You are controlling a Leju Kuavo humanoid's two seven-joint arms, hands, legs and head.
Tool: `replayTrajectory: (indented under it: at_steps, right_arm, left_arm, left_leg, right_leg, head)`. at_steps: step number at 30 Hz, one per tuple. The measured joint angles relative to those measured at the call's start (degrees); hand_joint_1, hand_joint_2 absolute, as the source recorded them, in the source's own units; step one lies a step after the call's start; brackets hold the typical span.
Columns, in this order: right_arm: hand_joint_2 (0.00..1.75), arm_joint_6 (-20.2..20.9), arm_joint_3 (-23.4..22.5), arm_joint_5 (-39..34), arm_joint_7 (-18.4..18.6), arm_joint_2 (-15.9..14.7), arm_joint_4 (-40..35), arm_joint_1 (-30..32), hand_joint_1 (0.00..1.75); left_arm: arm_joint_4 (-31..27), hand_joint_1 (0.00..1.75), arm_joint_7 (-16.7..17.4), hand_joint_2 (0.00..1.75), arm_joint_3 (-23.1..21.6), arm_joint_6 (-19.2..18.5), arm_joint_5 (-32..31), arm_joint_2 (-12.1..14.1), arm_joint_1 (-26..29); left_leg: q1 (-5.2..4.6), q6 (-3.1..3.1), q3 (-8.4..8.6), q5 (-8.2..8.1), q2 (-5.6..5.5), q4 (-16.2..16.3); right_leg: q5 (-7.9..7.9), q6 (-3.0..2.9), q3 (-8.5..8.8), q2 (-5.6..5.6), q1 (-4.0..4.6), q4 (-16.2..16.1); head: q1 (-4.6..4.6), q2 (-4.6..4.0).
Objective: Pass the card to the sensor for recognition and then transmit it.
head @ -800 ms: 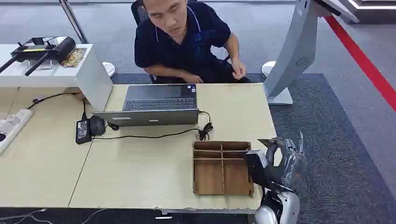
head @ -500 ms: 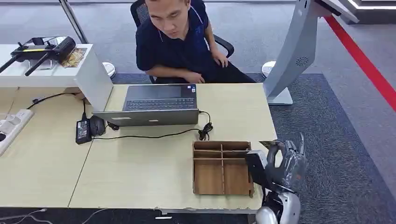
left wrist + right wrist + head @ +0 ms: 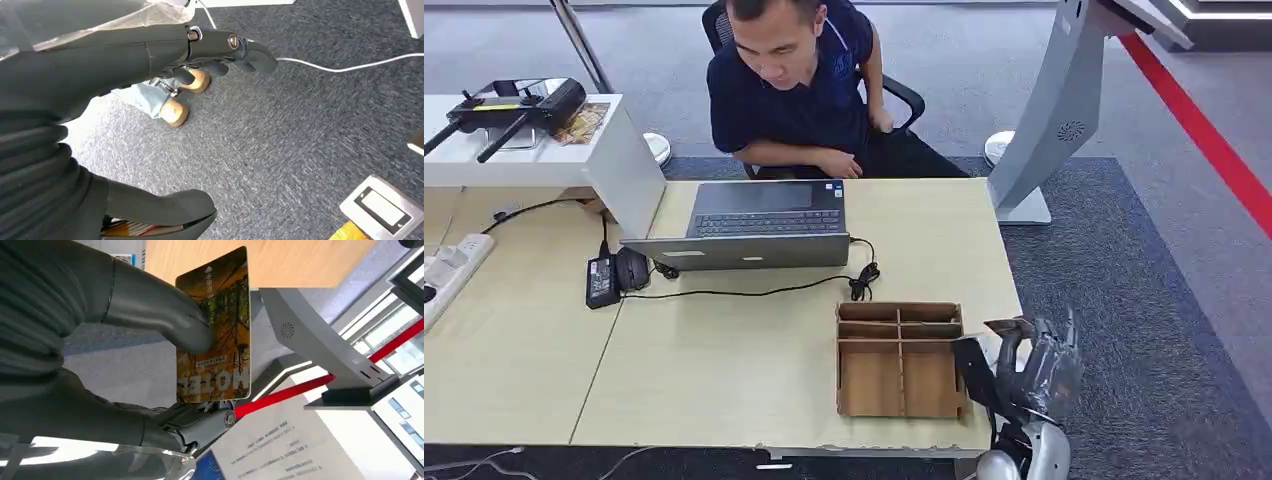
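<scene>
One long pale wooden table (image 3: 724,380) runs across the head view, made of two tops butted together. Behind it sits one person (image 3: 799,85) in a dark blue shirt on a black chair. One grey kiosk stand (image 3: 1054,110) rises on the carpet off the table's far right corner. One white cabinet (image 3: 614,160) stands at the left, carrying one black handheld device (image 3: 519,105). One open grey laptop (image 3: 759,225) lies in front of the person, with one black power adapter (image 3: 602,280) and one dark mouse (image 3: 632,268) to its left, and one black cable (image 3: 754,292) running along the table. One brown divided wooden tray (image 3: 899,360) sits near the table's front right edge.

The right hand (image 3: 1024,365) hangs just beside that tray, off the table's right edge. Its thumb and fingers (image 3: 200,427) pinch one card (image 3: 215,330), orange-brown with printed lettering, held up clear of the table.

The left hand (image 3: 100,120) hangs over grey carpet, fingers spread and gripping nothing. One white cable (image 3: 350,65) lies on that carpet.
</scene>
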Motion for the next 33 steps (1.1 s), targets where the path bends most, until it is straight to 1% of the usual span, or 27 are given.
replayTrajectory:
  at_steps: [17,29,33]
  right_arm:
    - [1.75,0.0,-1.0,0.22,0.7,0.02,2.73,-0.16,1.75]
    - [1.75,0.0,-0.7,0.39,4.15,-0.55,4.59,-0.32,1.75]
    - [1.75,0.0,-0.66,0.39,4.74,-0.89,5.29,-0.31,1.75]
  left_arm:
    - [0.0,0.0,0.13,1.75,0.0,0.0,-0.04,0.0,0.0]
    - [0.0,0.0,0.13,1.75,-0.9,0.0,-0.15,0.0,0.0]
    - [0.0,0.0,0.13,1.75,-0.96,0.0,-0.13,0.0,0.0]
  left_leg:
    - [0.0,0.0,0.0,0.0,0.0,0.0]
    - [0.0,0.0,0.0,0.0,0.0,0.0]
    - [0.0,0.0,0.0,0.0,0.0,0.0]
  right_leg:
    - [0.0,0.0,0.01,0.0,0.0,0.0]
    - [0.0,0.0,0.01,0.0,0.0,0.0]
    - [0.0,0.0,0.01,0.0,0.0,0.0]
  head:
    - [-0.02,0.0]
    - [0.02,0.0]
    - [0.0,0.0]
